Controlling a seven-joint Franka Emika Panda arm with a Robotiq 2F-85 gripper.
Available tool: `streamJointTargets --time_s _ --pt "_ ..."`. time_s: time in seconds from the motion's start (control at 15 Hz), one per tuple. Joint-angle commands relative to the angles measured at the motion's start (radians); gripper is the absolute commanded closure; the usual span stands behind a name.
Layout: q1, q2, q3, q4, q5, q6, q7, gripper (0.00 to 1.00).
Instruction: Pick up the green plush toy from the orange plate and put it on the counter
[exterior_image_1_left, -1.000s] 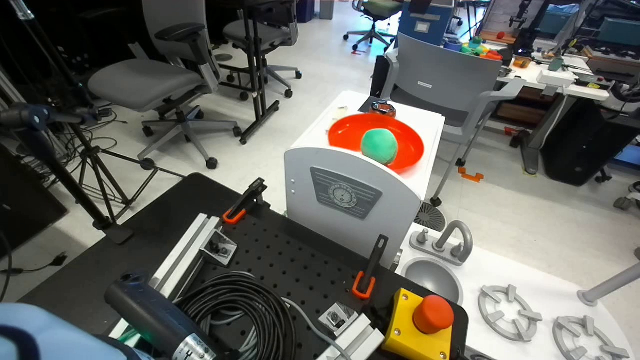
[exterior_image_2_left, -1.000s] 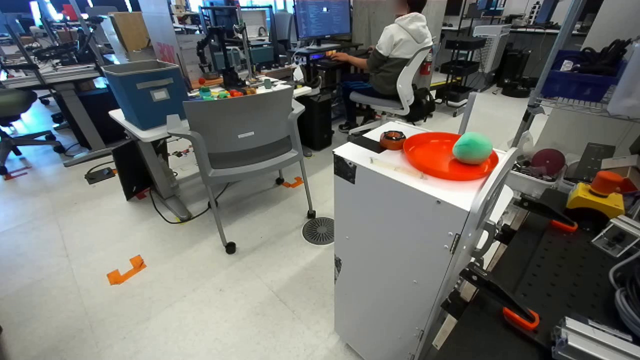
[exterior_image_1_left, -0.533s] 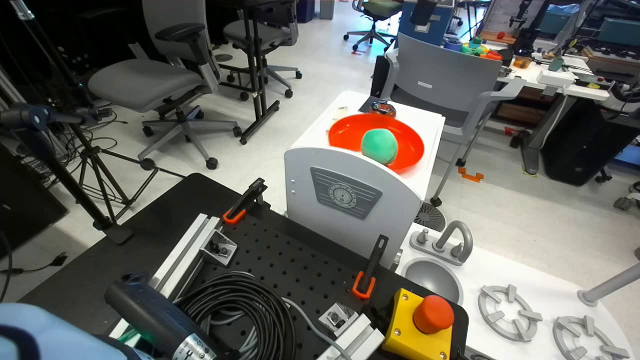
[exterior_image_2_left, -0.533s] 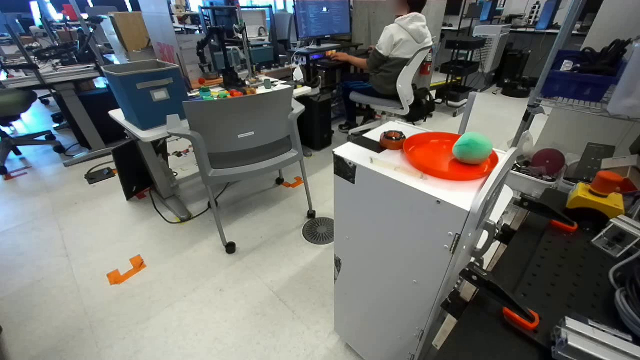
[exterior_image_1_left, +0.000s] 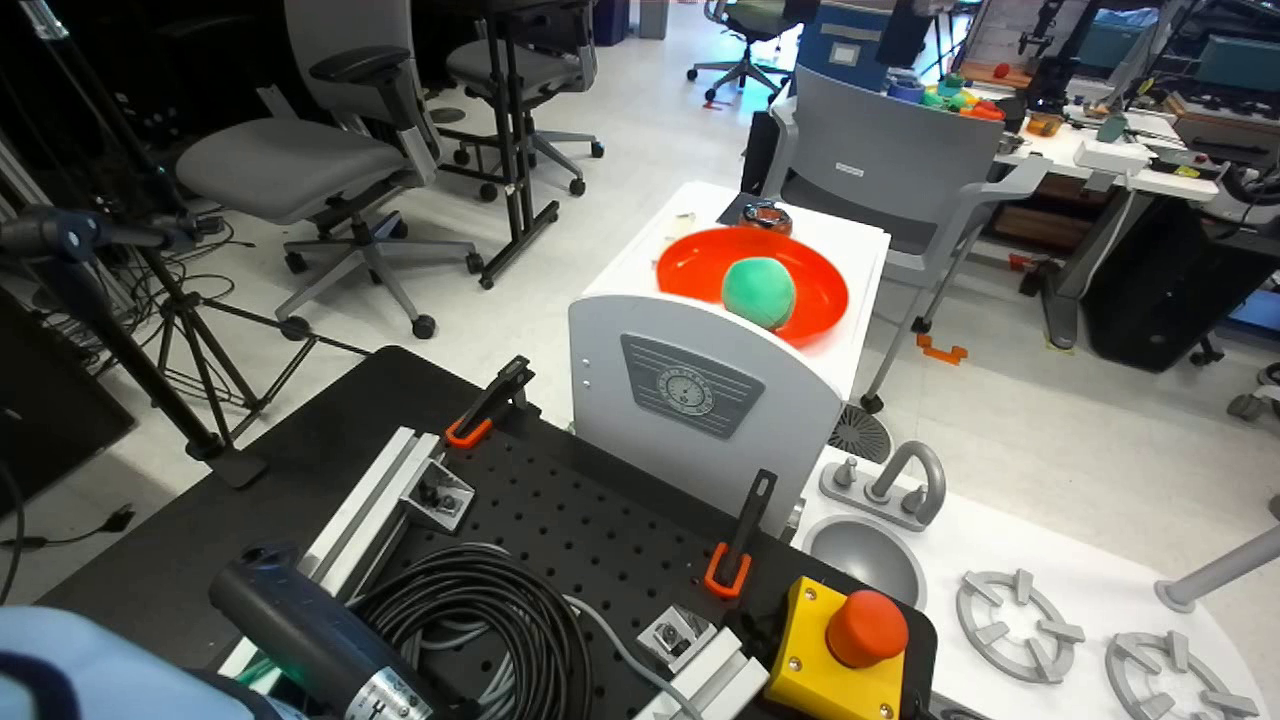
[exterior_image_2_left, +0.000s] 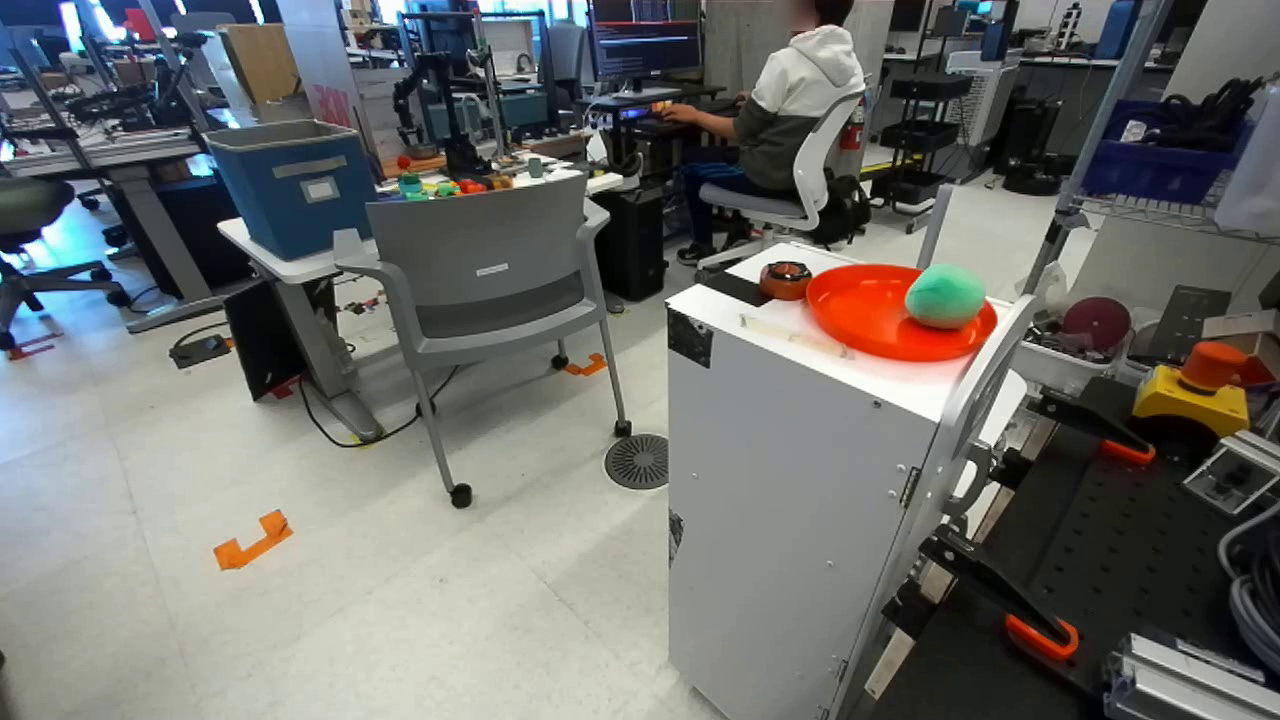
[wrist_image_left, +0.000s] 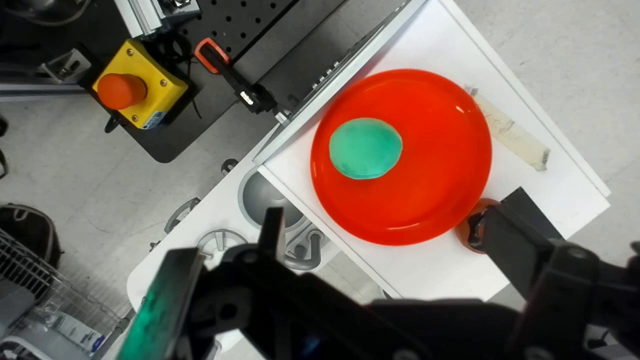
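Note:
The green plush toy (wrist_image_left: 365, 148) rests on the orange plate (wrist_image_left: 440, 150), off-centre toward the raised panel. In both exterior views the toy (exterior_image_1_left: 758, 292) (exterior_image_2_left: 945, 297) sits on the plate (exterior_image_1_left: 690, 262) (exterior_image_2_left: 850, 300). The wrist view has my gripper (wrist_image_left: 392, 202) with its jaws spread wide and nothing between them; toy and plate lie beyond the fingertips. Dark fingers (exterior_image_1_left: 906, 35) dip in at the top edge of an exterior view, well above the plate. The white counter (exterior_image_1_left: 1000, 540) with the sink adjoins the cabinet.
A grey-white panel (exterior_image_1_left: 690, 390) rises beside the plate. An orange-brown round container (exterior_image_2_left: 785, 280) stands at the plate's other side. Sink (exterior_image_1_left: 868, 560), faucet (exterior_image_1_left: 935, 480) and burner rings (exterior_image_1_left: 1020, 627) occupy the counter. A yellow box with a red button (exterior_image_1_left: 866, 628) is near.
In an exterior view, the dark finger at the top edge has come lower and to the right, and a second dark part shows. Toy and plate have not moved.

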Motion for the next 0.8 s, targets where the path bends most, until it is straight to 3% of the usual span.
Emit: streamJointTargets --time_s 0.0,0.73 --pt "-0.014 0.02 0.008 0.011 -0.045 0.035 0.057 0.0" --pt "-0.011 0.062 -0.005 0.028 -0.043 0.025 0.06 0.0"
